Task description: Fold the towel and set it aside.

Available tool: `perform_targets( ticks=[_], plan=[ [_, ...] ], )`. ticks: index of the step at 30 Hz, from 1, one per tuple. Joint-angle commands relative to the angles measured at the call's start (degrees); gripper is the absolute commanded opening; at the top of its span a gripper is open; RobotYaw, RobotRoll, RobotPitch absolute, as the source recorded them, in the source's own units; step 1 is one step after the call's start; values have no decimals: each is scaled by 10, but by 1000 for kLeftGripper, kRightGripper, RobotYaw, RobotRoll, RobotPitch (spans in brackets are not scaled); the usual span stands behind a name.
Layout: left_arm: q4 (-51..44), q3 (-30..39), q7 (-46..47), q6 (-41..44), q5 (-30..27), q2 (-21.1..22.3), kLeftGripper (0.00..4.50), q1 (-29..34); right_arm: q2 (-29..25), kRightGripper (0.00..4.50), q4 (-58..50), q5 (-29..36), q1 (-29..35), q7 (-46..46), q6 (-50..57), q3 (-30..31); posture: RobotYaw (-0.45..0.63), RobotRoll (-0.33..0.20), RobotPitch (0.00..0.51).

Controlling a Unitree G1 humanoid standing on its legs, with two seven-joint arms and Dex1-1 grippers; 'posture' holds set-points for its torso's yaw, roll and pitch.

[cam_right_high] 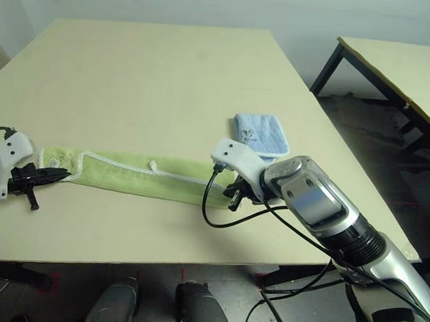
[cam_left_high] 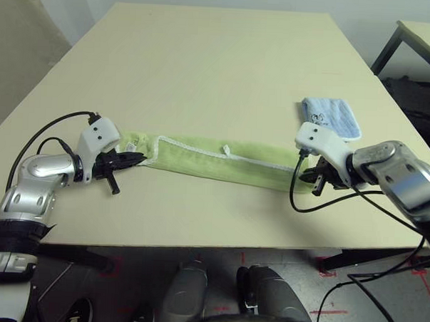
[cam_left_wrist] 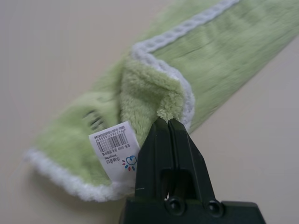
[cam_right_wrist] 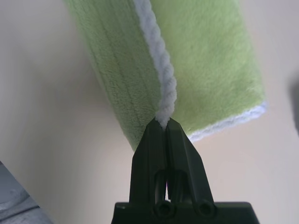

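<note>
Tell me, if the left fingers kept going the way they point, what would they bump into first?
The towel. The left gripper is already shut on a fold of it, and the green cloth stretches on ahead along that line. The table lies under it, though depth is hard to judge.

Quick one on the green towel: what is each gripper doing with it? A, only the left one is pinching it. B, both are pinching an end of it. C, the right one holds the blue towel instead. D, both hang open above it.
B: the left gripper is shut on a fluffy fold at one end of the towel, and the right gripper is shut on the white edging at the other end.
</note>
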Motion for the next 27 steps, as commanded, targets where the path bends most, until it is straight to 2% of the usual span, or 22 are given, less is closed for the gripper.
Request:
perform_targets(
  ticks=[1, 5, 11, 16, 20, 27],
  plan=[
    [25, -2, -9, -17, 13, 16, 942, -6, 8, 0, -10, 26, -6, 4, 5, -14, 118, 0, 101],
    [9, 2, -12, -16, 15, 35, 2373, 8, 10, 0, -26, 43, 3, 0, 7, -14, 122, 0, 101],
    [-78, 6, -30, 35, 19, 98, 4424, 49, 27, 0, -28, 57, 6, -16, 6, -19, 123, 0, 99],
    [-203, 8, -51, 135, -3, 142, 4468, 58, 30, 0, -31, 65, 9, -26, 5, -16, 125, 0, 99],
    [-326, -17, -54, 241, -13, 163, 4468, 18, 31, 0, -31, 69, 9, -29, 4, -15, 126, 0, 99],
    [-426, -92, -26, 340, 35, 163, 4468, -10, 31, 0, -35, 73, 6, -29, 5, -15, 124, 0, 99]
  ],
)
